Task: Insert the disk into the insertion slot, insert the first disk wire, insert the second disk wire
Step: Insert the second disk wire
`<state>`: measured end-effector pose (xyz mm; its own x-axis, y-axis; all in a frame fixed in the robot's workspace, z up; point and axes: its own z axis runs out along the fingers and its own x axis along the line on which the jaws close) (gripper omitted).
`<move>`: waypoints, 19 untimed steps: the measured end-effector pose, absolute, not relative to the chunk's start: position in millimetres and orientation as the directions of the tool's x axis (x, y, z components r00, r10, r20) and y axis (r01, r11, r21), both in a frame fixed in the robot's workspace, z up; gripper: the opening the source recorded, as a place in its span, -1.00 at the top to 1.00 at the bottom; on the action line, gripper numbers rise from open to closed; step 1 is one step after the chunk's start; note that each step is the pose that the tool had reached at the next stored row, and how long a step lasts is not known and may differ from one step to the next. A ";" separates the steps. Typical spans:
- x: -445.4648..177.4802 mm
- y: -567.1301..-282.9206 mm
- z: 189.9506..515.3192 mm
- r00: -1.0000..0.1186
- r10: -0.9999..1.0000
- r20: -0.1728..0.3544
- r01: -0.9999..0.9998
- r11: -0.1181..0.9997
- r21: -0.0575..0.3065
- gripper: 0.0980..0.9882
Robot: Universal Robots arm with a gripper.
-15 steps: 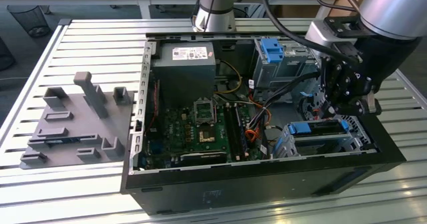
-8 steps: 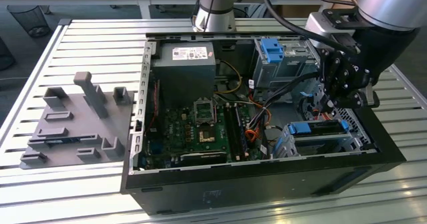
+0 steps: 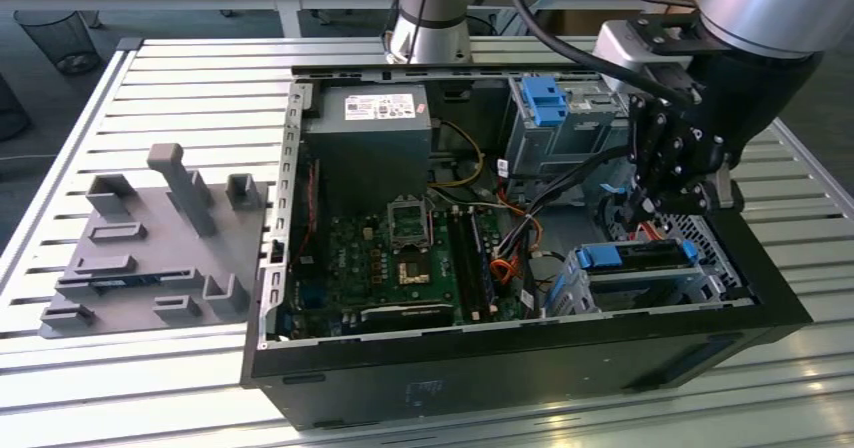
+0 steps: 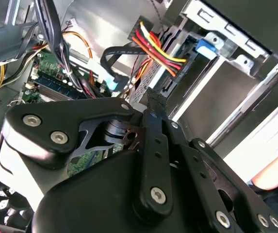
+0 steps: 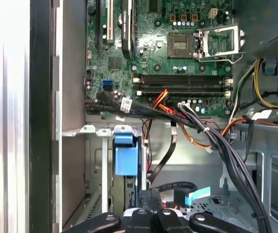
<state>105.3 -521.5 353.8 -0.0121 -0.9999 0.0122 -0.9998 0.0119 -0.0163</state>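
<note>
The case (image 3: 534, 363) lay open on a slatted table (image 3: 174, 78). All the things of the job sat in the case's corner at the exterior view's right. There the disk (image 3: 638, 256), its blue carrier showing, was seated in the slot (image 3: 577, 290), the low silver cage inside that corner.

The gripper (image 3: 667, 206) hung inside the case just above the cage's far end, between the disk and the taller bay (image 3: 547, 103) with the blue tab. In the first wrist view its fingers (image 5: 146, 201) stood pressed together with no gap showing. Whether anything thin was pinched between them could not be told.

In the second wrist view the fingertip lay just beside a black plug (image 4: 173, 73) fed by red and yellow wires (image 4: 153, 41). The plug sat up against the end of the cage, but whether it was fully home could not be told. A flat black cable (image 4: 105, 56) with a blue tip lay near it, apart from the disk.

Deeper in the case lay the motherboard (image 3: 394, 258) and the power supply (image 3: 363, 118). Outside the case, at the exterior view's left, a grey fixture (image 3: 147, 253) stood on the table.
</note>
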 end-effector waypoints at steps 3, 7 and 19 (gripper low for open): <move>101.1 -518.7 353.7 -0.012 -1.000 0.012 -1.000 0.012 -0.016 0.98; 97.5 -514.4 354.3 -0.012 -1.000 0.012 -1.000 0.012 -0.016 0.98; 96.8 -496.0 356.8 -0.012 -1.000 0.016 -1.000 0.012 -0.016 0.98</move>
